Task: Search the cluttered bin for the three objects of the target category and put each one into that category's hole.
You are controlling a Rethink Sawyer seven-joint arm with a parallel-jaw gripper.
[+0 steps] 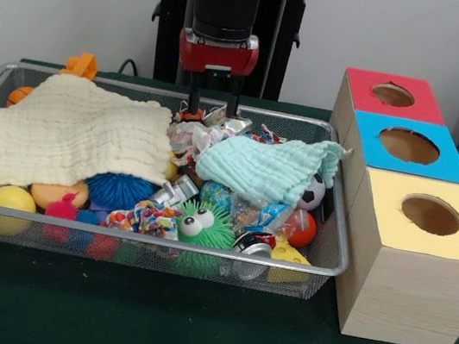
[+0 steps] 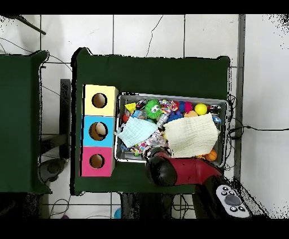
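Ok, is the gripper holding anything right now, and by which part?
It cannot be told. The gripper is down at the far side of the bin, its tips among crumpled wrappers, and the clutter hides whether they hold anything.

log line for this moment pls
gripper: open, over bin far edge | cream cloth, mint cloth covering toys

1. Two cloths, cream and mint, cover much of the bin, hiding the toys beneath.
2. The bin's near strip of toys lies uncovered.
3. All three box holes are unobstructed from above.
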